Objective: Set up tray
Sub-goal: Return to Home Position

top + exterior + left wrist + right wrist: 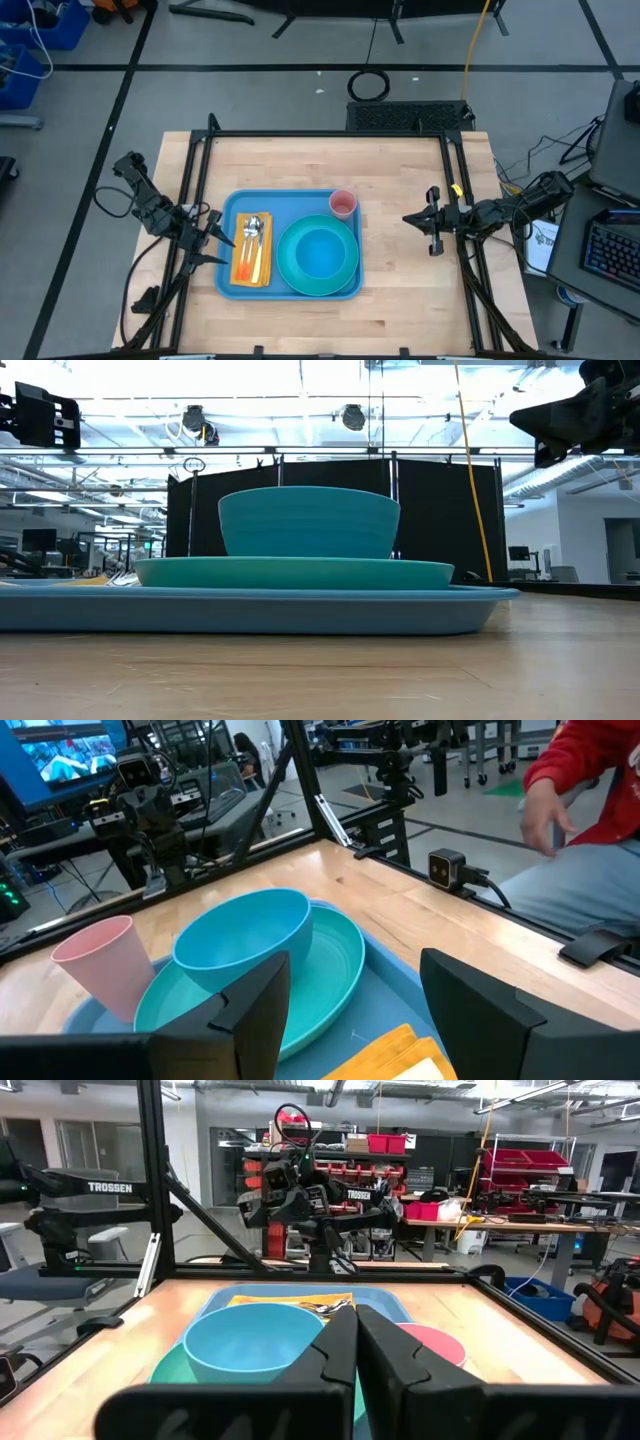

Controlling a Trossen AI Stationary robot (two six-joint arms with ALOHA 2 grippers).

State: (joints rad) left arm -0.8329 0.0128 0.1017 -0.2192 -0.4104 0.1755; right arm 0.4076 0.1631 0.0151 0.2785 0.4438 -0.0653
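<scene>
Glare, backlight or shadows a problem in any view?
Low view: ceiling lights blow out behind the bowl; near wall of the tray sits in shade. High view: even light, faint shadows, no glare. Left wrist view: open left gripper masks the bottom. Right wrist view: shut right gripper masks part of the bowl.

Smooth plastic tray [295, 207] on a matt, grained wooden table [400, 290].

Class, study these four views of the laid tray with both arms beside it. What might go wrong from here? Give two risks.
1. The left claw hangs open at the tray's left rim, beside the napkin and cutlery; a careless retreat might knock the tray.
2. The pink cup stands upright in the tray's corner beside the plate; a jolt might tip it.
The right claw waits shut, clear of the tray.
</scene>
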